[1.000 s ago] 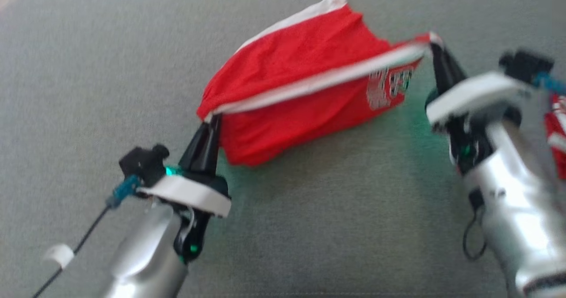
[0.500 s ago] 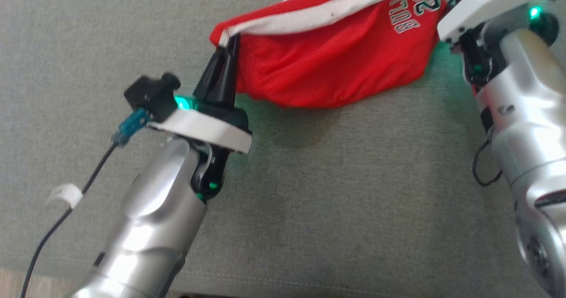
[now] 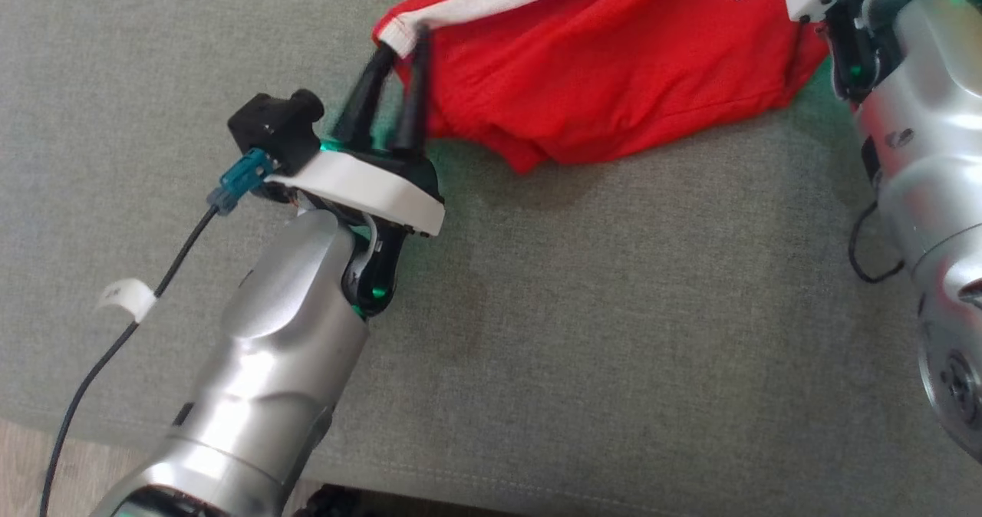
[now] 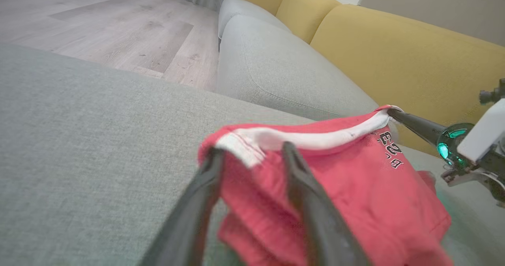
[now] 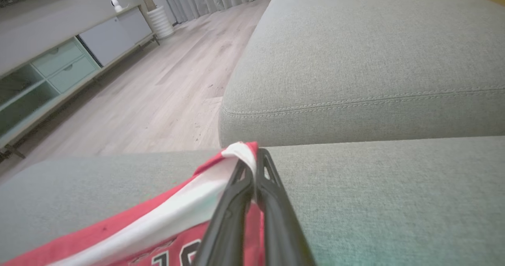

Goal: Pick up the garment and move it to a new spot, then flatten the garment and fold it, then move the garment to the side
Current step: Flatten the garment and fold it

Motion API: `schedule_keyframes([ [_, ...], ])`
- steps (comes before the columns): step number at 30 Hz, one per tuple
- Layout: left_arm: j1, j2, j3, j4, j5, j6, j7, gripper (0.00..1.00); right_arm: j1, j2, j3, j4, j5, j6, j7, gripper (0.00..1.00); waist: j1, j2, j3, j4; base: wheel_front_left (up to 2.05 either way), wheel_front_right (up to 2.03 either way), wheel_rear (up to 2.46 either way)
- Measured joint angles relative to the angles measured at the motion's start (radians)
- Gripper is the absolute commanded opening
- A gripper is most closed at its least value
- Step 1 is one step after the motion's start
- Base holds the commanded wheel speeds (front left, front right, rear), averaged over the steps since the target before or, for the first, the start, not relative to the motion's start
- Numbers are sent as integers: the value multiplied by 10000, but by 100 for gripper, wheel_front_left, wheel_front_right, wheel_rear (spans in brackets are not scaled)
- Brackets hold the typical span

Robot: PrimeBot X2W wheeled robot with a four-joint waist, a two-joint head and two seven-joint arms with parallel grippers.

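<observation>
Grey sofa cushion (image 3: 614, 310): left gripper (image 3: 400, 43) parted around the garment (image 3: 614, 57); right gripper (image 5: 251, 157) pinches it.

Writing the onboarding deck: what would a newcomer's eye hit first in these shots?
The red garment with white trim, draped on the grey sofa cushion at the top of the head view. The right claw is pinched shut on the white trim at one end, while the left claw stands open around the opposite corner. Behind, yellow back cushions stand out in the left wrist view.
</observation>
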Motion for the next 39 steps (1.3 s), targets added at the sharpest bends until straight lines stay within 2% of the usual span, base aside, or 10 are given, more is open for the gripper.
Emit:
schedule_keyframes([
  [6,3,-15,-123,82,-226,0,0,100,0,6,-67,107,-677,0,-209,100,-2,0,105,-32,0,0,0],
  [10,107,-38,387,182,159,0,0,100,38,6,-113,109,-880,0,-284,100,-1,0,27,-100,0,0,0],
  [15,847,-42,1390,-25,736,0,0,100,463,-8,299,109,-1070,0,-295,100,-1,0,-156,-195,0,0,0],
  [19,1693,-42,1726,-337,945,0,0,100,1117,-138,658,121,-1072,0,67,100,-1,0,-298,-237,0,0,0],
  [25,2319,-35,1804,-683,1225,0,0,100,1661,-531,775,21,-1133,0,1279,100,-2,0,-518,-120,0,0,0],
  [26,2403,-38,1870,-731,1264,0,0,100,1721,-529,780,-23,-1089,0,1452,89,-2,0,-558,-97,0,0,0],
  [28,2594,-33,2042,-830,1267,0,0,100,1811,-500,819,-84,-932,0,1720,0,-2,0,-650,-66,0,0,0],
  [36,3280,-31,2266,-901,1365,0,0,100,2483,-337,1053,-330,-100,0,1894,0,-2,1,-1091,-26,0,0,0],
  [39,3422,-27,2376,-897,1390,0,0,100,2785,-370,1024,-389,178,0,1634,0,-1,1,-1266,-17,0,0,0],
])
